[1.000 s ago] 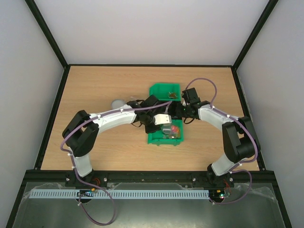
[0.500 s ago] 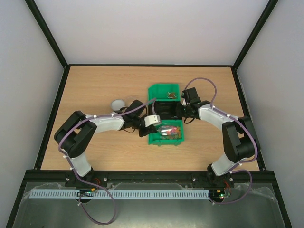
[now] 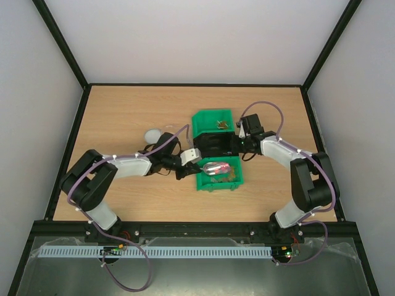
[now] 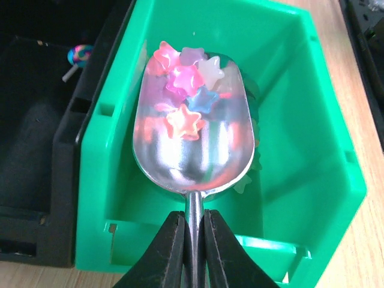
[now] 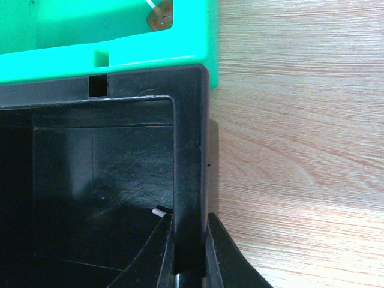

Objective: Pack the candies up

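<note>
Scoop [image 4: 198,157] (candies [image 4: 183,122] aboard) drawn back leftward over near green bin [image 4: 303,129].

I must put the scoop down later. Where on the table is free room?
Free: the strip behind the far green bin, the far corner left of the white disc, the wood in front of the near green bin. Crowded: the middle, around the black bin.

Scoop [image 4: 191,144] handle hidden inside left claw [image 4: 192,219]; black bin [image 5: 90,180] cropped at edge.
</note>
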### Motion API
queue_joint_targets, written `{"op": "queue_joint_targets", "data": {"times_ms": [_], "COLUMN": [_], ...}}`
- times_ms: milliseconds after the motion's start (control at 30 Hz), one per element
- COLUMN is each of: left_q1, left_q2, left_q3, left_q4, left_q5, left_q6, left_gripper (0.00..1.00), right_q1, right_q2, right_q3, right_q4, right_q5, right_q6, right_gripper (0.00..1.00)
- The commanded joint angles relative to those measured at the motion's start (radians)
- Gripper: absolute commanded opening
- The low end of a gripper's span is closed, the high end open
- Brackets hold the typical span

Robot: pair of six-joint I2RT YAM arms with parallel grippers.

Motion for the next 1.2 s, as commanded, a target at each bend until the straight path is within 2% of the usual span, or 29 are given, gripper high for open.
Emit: {"op": "queue_joint_targets", "data": {"times_ms": [0, 233, 433, 733, 1167], "left_q1": [0.013, 0.016, 0.064, 0.254, 0.618], "left_q2": [-0.052, -0.112, -0.215, -0.423, -0.492], "left_q3": [-0.025, -0.049, -0.049, -0.040, 0.077], "left_q4": [0.119, 0.177, 0.082, -0.237, -0.632], "left_q5": [0.050, 0.038, 0.034, 0.046, -0.018], "left_q6": [0.009, -0.028, -0.025, 0.059, 0.314], "left_gripper": [0.02, 0.02, 0.02, 0.02, 0.02], "right_q1": [-0.029, -0.046, -0.048, -0.059, -0.069], "right_q2": [-0.033, -0.035, -0.029, -0.013, 0.025], "right_q3": [-0.022, -0.018, -0.012, -0.001, 0.065], "right_q4": [-0.051, -0.053, -0.051, -0.031, -0.050], "right_q5": [-0.040, -0.059, -0.052, -0.035, -0.008], "right_q6": [-0.034, -0.047, -0.043, -0.054, -0.106], "right_gripper": [0.01, 0.01, 0.01, 0.01, 0.01]}}
